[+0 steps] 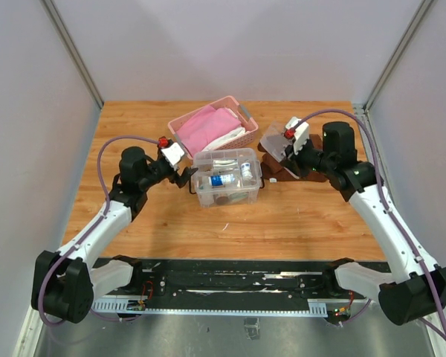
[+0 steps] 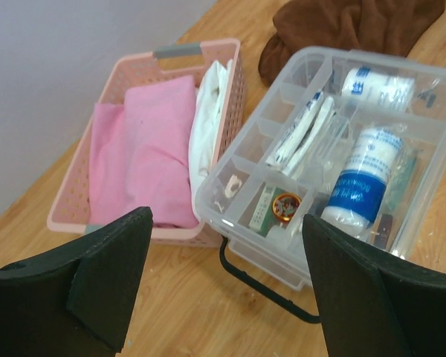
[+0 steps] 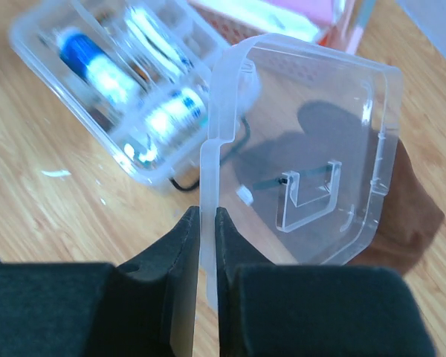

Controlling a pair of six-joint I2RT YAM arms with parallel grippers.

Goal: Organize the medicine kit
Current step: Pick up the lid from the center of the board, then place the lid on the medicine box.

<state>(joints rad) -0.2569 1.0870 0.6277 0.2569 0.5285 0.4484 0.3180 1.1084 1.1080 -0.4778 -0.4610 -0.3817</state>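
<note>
**Lid pinched in R, box open at centre**

My right gripper (image 3: 207, 245) is pinching the clear lid (image 3: 305, 141) by one edge; both pads are pressed onto the plastic w/ only the lid's thickness between them. The lid is off the box, held up over the brown cloth (image 1: 276, 169), to the right of the kit box (image 1: 224, 178).

The kit box sits uncovered approx. mid-table (image 1: 297, 219), just in front of the pink basket (image 1: 212, 126) and touching or nearly touching it; can't tell which. Its divided tray (image 2: 253, 141) is in place. In the compartments: blue-and-white bottle (image 2: 360, 182), white roll (image 2: 375, 85), flat white packets (image 2: 305, 134), small round tin (image 2: 286, 204). A dark wire handle (image 2: 267, 286) hangs at the box end nearest my left wrist.

My left gripper (image 2: 227, 238) is spread wide, holding nothing, just left of the box and pointing at it. Pink cloth (image 2: 145, 149) fills the basket.
</note>
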